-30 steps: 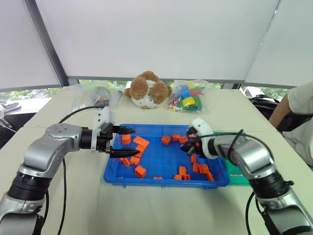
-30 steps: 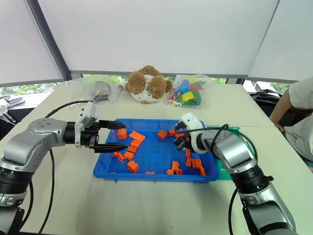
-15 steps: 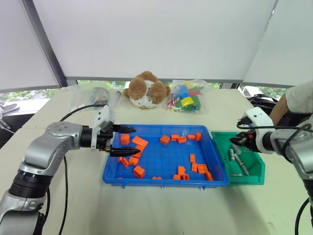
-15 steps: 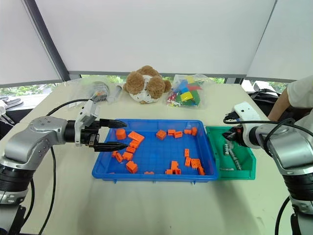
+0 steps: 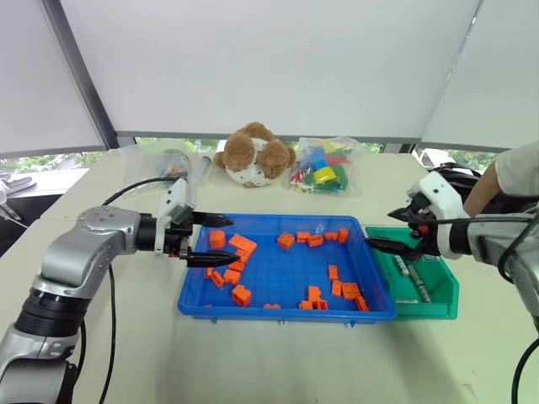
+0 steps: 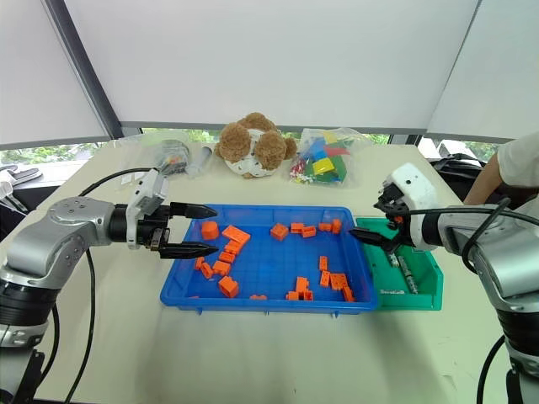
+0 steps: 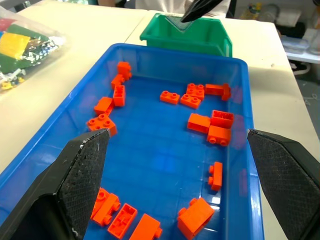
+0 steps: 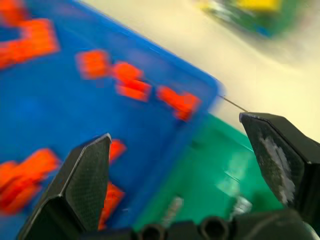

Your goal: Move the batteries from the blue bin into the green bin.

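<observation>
Here, the right end effector (image 5: 389, 229) hangs spread and empty above the green bin (image 5: 440, 290), batteries (image 5: 412, 279) lying below; the left end effector (image 5: 215, 240) is spread over the blue bin (image 5: 278, 312).

We see a bright, evenly lit scene: daylight comes through the pale blinds (image 5: 253, 67) at the back, which glow almost white. Shadows on the table (image 5: 253, 353) are soft and faint. The blue bin (image 7: 150, 165) carries mild glare on its glossy floor in the left wrist view, where the picture is sharp. The right wrist view is heavily smeared (motion blur), so the orange blocks (image 8: 35, 42) and the green bin (image 8: 215, 170) look streaked and soft.
</observation>
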Robot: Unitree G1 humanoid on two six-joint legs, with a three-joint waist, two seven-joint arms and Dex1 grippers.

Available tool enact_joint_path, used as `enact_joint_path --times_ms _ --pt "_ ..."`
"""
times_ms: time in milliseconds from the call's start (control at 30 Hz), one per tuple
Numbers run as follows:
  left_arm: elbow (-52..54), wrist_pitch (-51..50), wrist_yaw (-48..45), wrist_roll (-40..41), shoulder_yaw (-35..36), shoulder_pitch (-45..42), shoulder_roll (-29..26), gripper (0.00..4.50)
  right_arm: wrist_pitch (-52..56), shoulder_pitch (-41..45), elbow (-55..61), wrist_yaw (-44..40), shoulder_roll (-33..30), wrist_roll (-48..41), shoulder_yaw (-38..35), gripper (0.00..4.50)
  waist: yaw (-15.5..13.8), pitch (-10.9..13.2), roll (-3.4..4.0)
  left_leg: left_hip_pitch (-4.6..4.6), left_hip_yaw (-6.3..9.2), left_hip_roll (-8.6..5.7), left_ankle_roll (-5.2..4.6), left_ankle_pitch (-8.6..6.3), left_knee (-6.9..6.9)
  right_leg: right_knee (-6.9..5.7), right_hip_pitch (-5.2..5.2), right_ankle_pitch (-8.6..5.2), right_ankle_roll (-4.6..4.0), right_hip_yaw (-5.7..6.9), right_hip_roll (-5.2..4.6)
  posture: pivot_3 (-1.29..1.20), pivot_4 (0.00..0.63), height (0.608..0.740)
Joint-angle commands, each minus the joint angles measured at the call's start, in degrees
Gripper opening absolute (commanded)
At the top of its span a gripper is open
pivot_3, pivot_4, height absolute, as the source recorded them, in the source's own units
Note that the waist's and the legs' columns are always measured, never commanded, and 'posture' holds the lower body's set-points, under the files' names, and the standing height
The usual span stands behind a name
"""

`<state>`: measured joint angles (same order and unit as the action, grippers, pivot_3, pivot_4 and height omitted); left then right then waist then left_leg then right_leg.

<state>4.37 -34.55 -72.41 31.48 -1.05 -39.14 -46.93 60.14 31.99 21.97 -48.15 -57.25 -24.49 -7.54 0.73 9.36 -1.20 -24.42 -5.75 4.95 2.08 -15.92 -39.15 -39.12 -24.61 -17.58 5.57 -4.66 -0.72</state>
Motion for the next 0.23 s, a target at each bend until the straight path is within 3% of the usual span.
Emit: enact_joint_path --times_ms 33,233 --pt "0.75 -0.33 -0.48 0.52 1.83 -0.44 -1.58 4.50 -0.76 0.82 4.02 -2.47 -1.12 -3.40 -0.79 4.48 0.01 0.00 0.00 0.00 0.00 0.00 0.00 0.00 0.00 0.00 0.00 0.00 0.00 0.00 0.00 0.00 0.150 0.733" --pt "2.18 -2.06 -0.82 1.86 2.71 0.83 -3.35 4.50 -0.90 0.05 7.61 -4.63 -2.22 -5.94 0.84 4.48 0.01 0.00 0.00 0.00 0.00 0.00 0.00 0.00 0.00 0.00 0.01 0.00 0.00 0.00 -0.01 0.00 0.150 0.733"
